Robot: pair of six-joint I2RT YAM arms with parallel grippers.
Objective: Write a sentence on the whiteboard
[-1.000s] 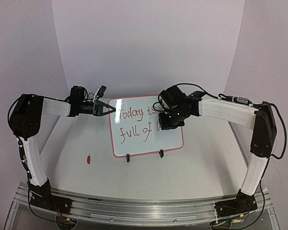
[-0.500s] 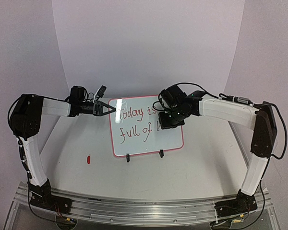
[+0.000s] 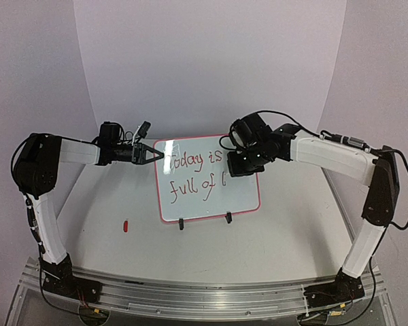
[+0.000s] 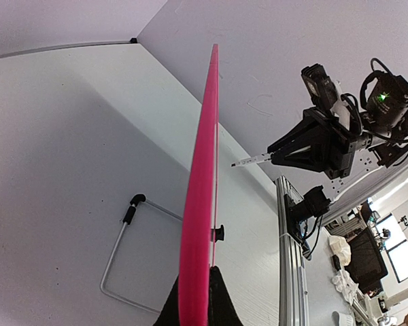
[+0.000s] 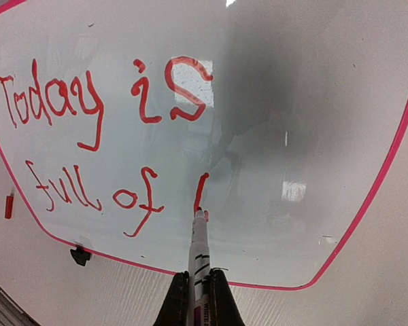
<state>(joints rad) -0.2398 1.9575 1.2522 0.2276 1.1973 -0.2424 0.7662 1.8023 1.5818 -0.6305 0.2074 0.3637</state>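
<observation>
- Small red object [image 3: 125,225] loose on the table [image 3: 292,238], near-left of the board, well apart from it.
- Left gripper [image 3: 158,155] reaching in from the left, fingers pressed together on the whiteboard [image 3: 239,193], pinching the pink frame at its far-left edge.
- Whiteboard at mid-table, propped upright with a slight backward lean on two black clip feet [image 3: 181,224] at its near edge.
- The sentence [image 3: 188,161] in red, two lines: "Today is" above, "full of" below, then a lone upright stroke.
- Marker [image 5: 198,248] with its tip over the lower end of that stroke, lifted clear of the board.
- Right gripper [image 5: 198,292] over the board a little right of its middle, clamped tight on the marker's barrel.
</observation>
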